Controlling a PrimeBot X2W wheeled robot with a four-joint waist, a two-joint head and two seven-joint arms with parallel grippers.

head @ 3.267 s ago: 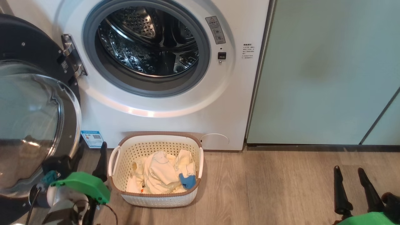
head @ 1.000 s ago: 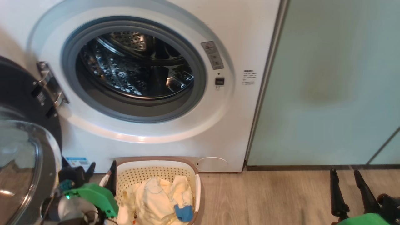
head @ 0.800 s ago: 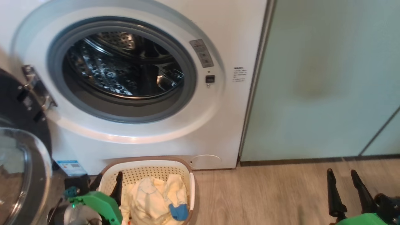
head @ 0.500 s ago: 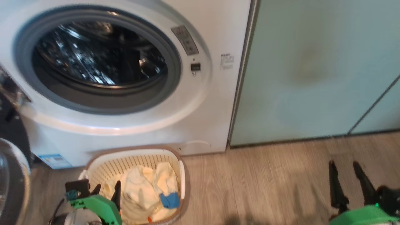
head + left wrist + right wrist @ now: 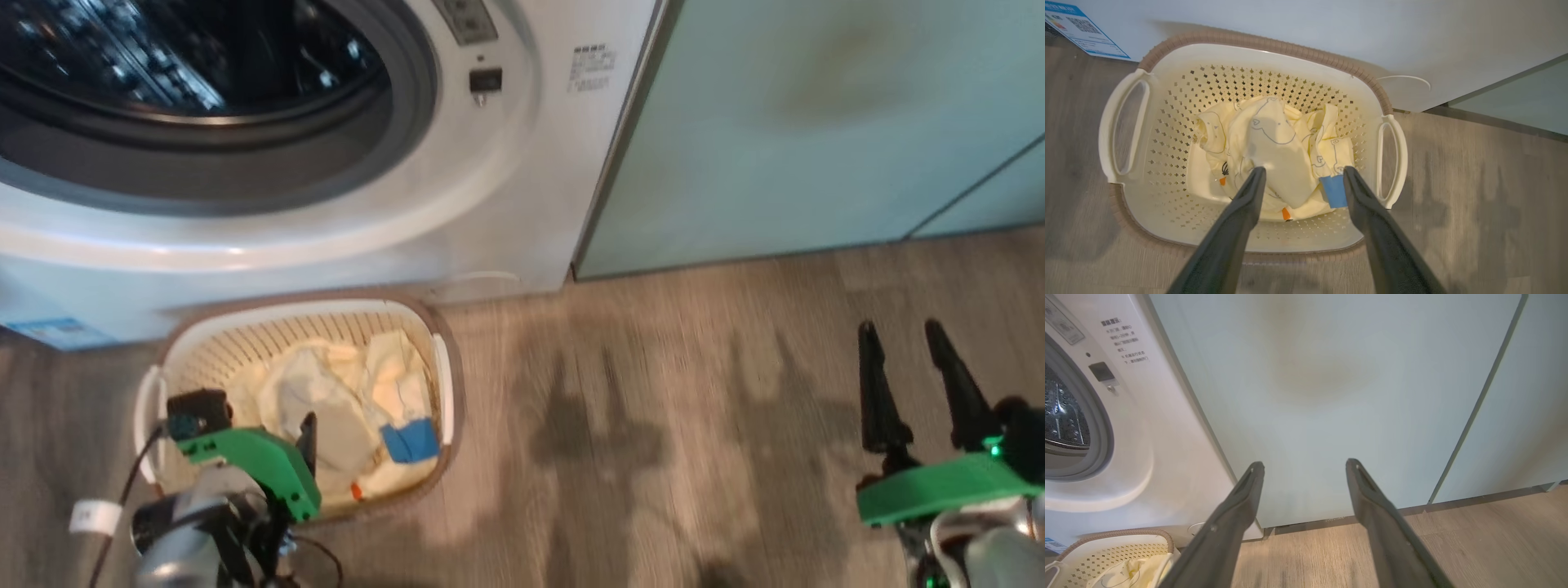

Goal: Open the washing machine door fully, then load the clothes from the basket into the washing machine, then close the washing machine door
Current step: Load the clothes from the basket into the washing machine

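The left gripper (image 5: 1303,169), two long dark tapered fingers on a green plastic wrist housing (image 5: 253,465), sits at the lower left of the head view. Its fingers are spread wide and grip nothing. A silver-grey forearm (image 5: 175,543) runs behind it. The right gripper (image 5: 900,327), a matching dark pair on a green housing (image 5: 939,486), stands at the lower right with its fingers pointing up that view, equally wide apart and empty.

washing machine (image 5: 522,180): opening cut off by the head view's top and left edges, blurred
blue sticker (image 5: 1077,28): cropped at the corner, print unreadable
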